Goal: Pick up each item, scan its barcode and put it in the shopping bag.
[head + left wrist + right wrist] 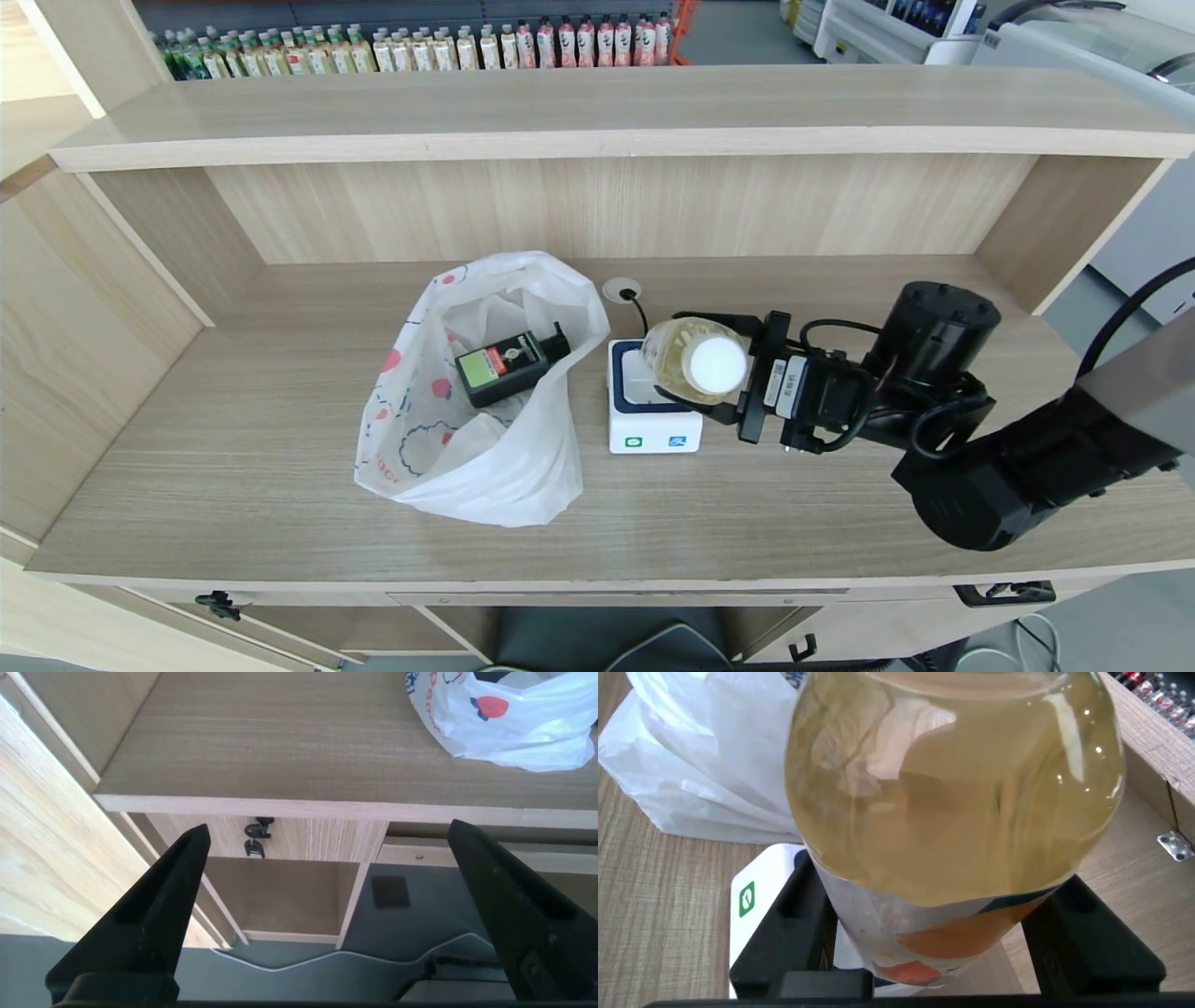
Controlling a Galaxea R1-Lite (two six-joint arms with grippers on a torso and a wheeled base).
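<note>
The right arm comes in over the right edge of the light wooden worktop (233,448), its forearm angled toward the middle and its wrist roughly level. The right gripper (686,362) points toward the bag. Its black fingers (714,320) are clamped on either side of a clear plastic bottle of pale yellow liquid with a white cap (705,364). The cap faces up toward the head camera. The bottle sits above a small white box-shaped scanner (653,429) near the middle of the worktop; whether the two touch cannot be told.

Just beside the scanner, toward the left edge, stands an open white plastic shopping bag printed with red and blue shapes (523,467). Inside it lies a dark bottle with a green and red label (509,364).

The left gripper (327,840) is just outside the front edge of the worktop, near the left front corner. Its two dark fingers (140,933) are spread wide with nothing between them.
</note>
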